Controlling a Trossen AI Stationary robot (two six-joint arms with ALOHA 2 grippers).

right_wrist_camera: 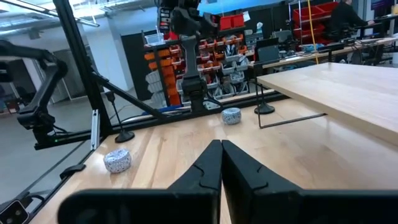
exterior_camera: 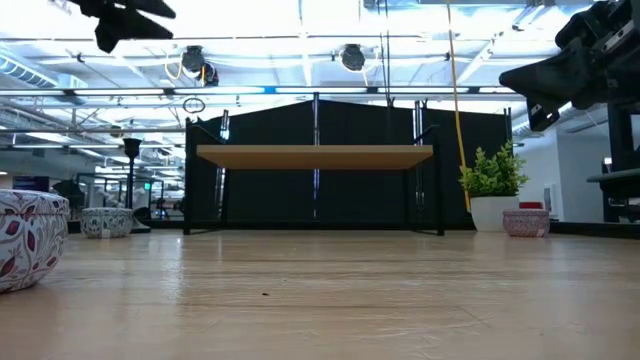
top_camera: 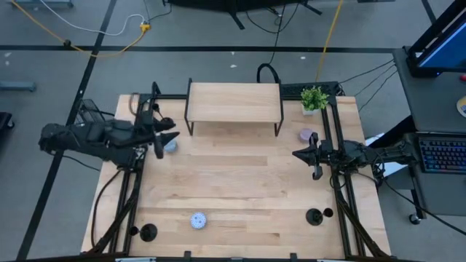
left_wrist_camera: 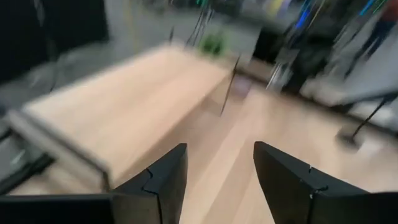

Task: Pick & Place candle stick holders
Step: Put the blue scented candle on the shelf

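Start at the bench's point(top_camera: 240, 189) left edge: your left gripper point(top_camera: 166, 136) hangs raised above the boards just off the left end of the wooden riser shelf point(top_camera: 234, 101), with a pale blue puck point(top_camera: 170, 146) right beside it below. Its wrist view shows the two fingers point(left_wrist_camera: 163, 180) part open with nothing between them, so it is ready to close on something but is not over any holder yet.

The nearest candle stick holder point(top_camera: 148, 233) stands at the back left, close to that gripper; you would need to bring the arm back toward the front edge to reach the one at the front-left corner. A patterned white puck point(top_camera: 198, 220) sits near the front edge, between that corner and the middle, and is no part of the job.

The shelf along the back edge stands bare on top, probably the intended drop-off, though that is a guess.

Further right, another candle stick holder point(top_camera: 314, 216) stands near the front-right corner. Your right gripper point(top_camera: 314, 155) waits above the right edge, fingers point(right_wrist_camera: 205, 171) pressed together and empty, near a lavender puck point(top_camera: 306, 135) and the potted plant point(top_camera: 314, 97) at the back-right corner. It must open before any pick.
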